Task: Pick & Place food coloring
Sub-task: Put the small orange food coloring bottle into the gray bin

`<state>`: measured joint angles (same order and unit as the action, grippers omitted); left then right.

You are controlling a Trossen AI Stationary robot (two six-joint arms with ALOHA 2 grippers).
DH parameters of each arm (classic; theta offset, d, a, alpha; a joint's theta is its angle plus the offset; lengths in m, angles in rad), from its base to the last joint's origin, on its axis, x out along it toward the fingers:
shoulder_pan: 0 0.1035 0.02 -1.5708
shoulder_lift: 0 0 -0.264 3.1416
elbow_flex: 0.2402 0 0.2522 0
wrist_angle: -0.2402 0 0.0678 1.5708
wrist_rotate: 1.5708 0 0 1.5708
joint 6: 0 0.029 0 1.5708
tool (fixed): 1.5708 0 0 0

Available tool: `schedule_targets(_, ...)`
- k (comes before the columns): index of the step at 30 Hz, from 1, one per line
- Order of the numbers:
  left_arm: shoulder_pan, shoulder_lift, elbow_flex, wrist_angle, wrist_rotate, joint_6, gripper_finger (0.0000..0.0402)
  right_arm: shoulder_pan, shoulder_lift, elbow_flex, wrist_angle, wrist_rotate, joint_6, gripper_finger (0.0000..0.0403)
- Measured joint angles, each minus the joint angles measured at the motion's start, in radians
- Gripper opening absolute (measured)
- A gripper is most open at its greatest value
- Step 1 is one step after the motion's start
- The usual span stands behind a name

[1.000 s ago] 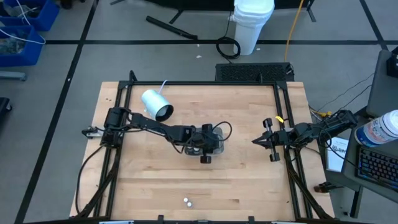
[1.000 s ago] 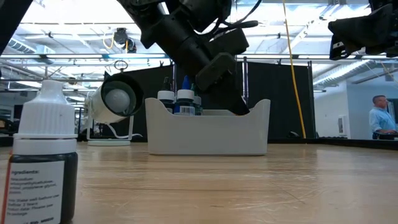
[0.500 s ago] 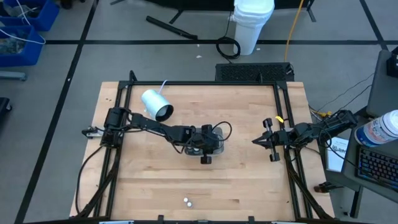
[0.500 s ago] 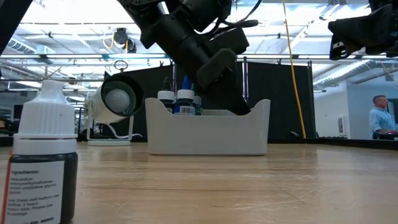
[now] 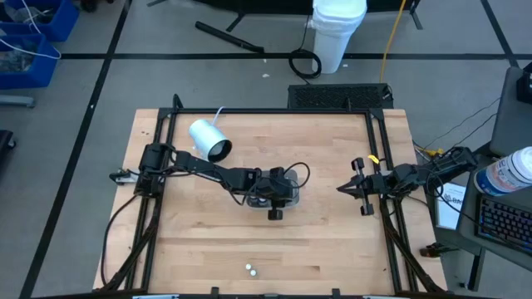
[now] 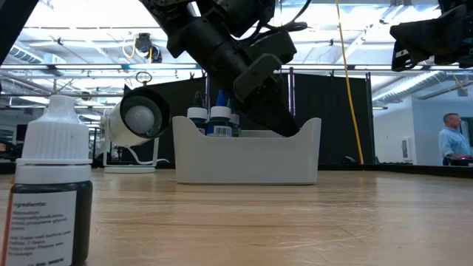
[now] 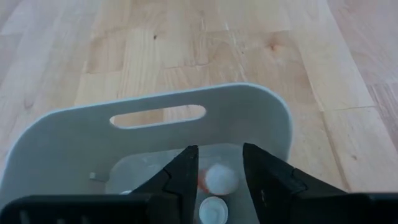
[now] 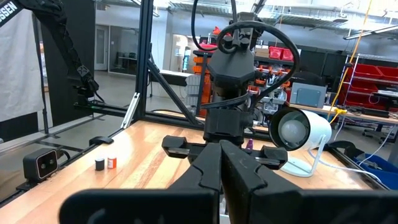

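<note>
Food coloring (image 7: 219, 178) round white cap, smooth plastic tray (image 7: 155, 115), left jaws parted astride it, right jaws closed.

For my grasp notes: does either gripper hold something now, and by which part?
Nothing is held. The left gripper has its jaws parted over a small white-capped bottle inside the white plastic bin, not pinching it. The right gripper is shut, empty.

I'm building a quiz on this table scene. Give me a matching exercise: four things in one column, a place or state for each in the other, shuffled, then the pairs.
1. left claw
2. right claw
3. white cylinder
4. two small bottles

A. on the wood near the table's front edge
B. shut, waiting at the table's right side
C. held up on a stand near the left arm
D. reaching down into the grey tray

Pairs: 1-D, 2-B, 3-C, 4-A
</note>
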<state>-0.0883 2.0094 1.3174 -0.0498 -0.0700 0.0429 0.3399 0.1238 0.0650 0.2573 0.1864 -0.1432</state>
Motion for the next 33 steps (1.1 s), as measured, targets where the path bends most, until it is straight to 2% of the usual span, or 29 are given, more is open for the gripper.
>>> schedule_targets(5,0.0,0.0,0.0,0.002,0.0,0.0,0.0154,0.0,0.0,0.0,0.0,0.0,0.0,0.0)
schedule_targets(10,0.0,-0.002,0.0,0.054,-0.001,0.004,0.0158,0.0,0.0,0.0,0.0,0.0,0.0,0.0)
schedule_targets(14,-0.025,-0.072,0.032,0.056,0.027,0.019,0.0159,0.0,0.0,0.0,0.0,0.0,0.0,0.0)
schedule_targets(17,-0.073,-0.164,0.086,-0.021,0.026,0.012,0.0159,0.0,0.0,0.0,-0.002,-0.001,0.0,0.0)
schedule_targets(21,-0.171,-0.277,0.129,-0.23,0.019,-0.001,0.0157,0.0,0.005,0.0,-0.005,-0.003,0.0,0.0)
schedule_targets(26,-0.345,-0.336,0.11,-0.397,-0.025,-0.017,0.011,0.0,0.006,0.0,-0.003,-0.003,-0.002,0.0)
schedule_targets(28,-0.413,-0.333,0.091,-0.406,-0.07,-0.045,0.0077,0.0,0.007,0.0,-0.001,-0.003,-0.001,0.0)
schedule_targets(31,-0.49,-0.3,0.076,-0.391,-0.08,-0.07,0.0021,0.0,0.007,0.0,0.002,-0.004,-0.001,0.0)
schedule_targets(33,-0.53,-0.268,0.07,-0.399,-0.091,-0.103,0.0009,0.0,0.007,0.0,0.009,-0.004,-0.001,0.0)
